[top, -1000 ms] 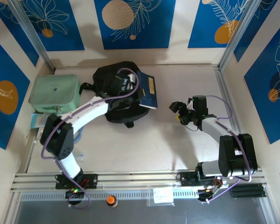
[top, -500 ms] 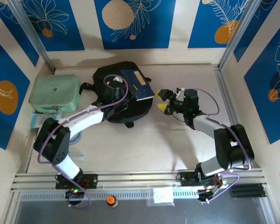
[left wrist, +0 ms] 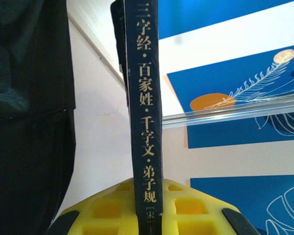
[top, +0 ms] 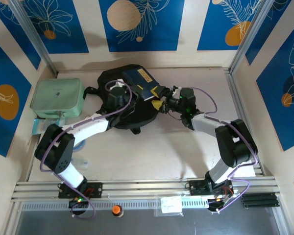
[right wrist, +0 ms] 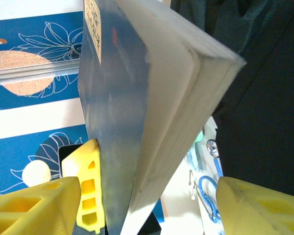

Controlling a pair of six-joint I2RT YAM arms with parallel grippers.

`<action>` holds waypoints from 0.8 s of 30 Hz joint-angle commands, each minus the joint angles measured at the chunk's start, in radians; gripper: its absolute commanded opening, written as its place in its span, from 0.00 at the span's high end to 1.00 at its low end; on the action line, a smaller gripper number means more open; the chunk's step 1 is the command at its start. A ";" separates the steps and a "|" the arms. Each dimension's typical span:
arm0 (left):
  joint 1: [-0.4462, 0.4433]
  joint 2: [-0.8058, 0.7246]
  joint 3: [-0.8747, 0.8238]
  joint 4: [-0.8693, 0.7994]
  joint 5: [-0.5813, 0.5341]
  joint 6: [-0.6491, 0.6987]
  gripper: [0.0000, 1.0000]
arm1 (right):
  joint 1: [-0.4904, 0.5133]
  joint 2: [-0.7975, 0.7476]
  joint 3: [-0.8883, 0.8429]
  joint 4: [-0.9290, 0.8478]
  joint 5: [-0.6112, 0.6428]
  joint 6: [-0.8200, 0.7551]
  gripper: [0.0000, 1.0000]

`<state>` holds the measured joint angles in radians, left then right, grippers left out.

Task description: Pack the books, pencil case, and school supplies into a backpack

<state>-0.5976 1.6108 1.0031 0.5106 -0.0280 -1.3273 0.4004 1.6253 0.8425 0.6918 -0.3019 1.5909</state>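
A dark blue book (top: 139, 82) with a yellowish label is held tilted over the black backpack (top: 108, 78). My left gripper (top: 131, 92) is shut on it. In the left wrist view the book's spine (left wrist: 144, 122) with gold lettering is clamped between the yellow fingers (left wrist: 103, 208) of the left gripper (left wrist: 147, 198), with backpack fabric (left wrist: 29, 122) to the left. My right gripper (top: 160, 101) is at the book's right corner. In the right wrist view the right gripper (right wrist: 147, 200) is open around the book (right wrist: 137, 98), its pads wide apart, and the backpack (right wrist: 264, 98) lies behind.
A mint-green soft case (top: 57, 98) lies at the left wall, with small light-blue items (top: 37, 125) just in front of it. A blue loop-shaped item (right wrist: 208, 196) shows on the table. Walls close in on three sides. An orange-capped thing (top: 116, 209) sits below the front rail.
The right gripper has swung left from mid-table to the book's corner. The left gripper has carried the book up and back over the backpack, turning it.
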 commanded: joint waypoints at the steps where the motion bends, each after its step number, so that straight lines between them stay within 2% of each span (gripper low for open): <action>1: 0.005 -0.030 0.000 0.103 0.008 -0.030 1.00 | 0.016 0.012 0.060 0.031 0.034 -0.022 0.29; 3: 0.007 -0.029 0.003 0.101 0.012 -0.028 1.00 | 0.021 0.018 0.075 0.005 0.049 -0.029 0.32; 15: 0.011 -0.039 0.004 0.059 -0.005 -0.020 1.00 | 0.031 0.097 0.087 0.135 0.087 0.005 0.57; 18: 0.013 -0.033 0.005 0.054 0.000 -0.018 1.00 | 0.028 0.105 0.087 0.151 0.086 0.007 0.66; 20: 0.015 -0.033 0.012 0.026 0.003 -0.008 0.99 | 0.025 0.104 0.087 0.154 0.081 0.001 0.77; 22: 0.023 -0.036 0.014 -0.015 0.007 0.008 0.94 | 0.020 0.097 0.085 0.153 0.077 -0.014 0.86; 24: 0.031 -0.043 0.010 -0.069 0.006 0.033 0.80 | 0.012 0.084 0.078 0.141 0.067 -0.038 0.92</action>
<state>-0.5831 1.6104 1.0000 0.4843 -0.0277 -1.3308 0.4213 1.7206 0.9028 0.8162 -0.2352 1.5894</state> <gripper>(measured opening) 0.160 0.104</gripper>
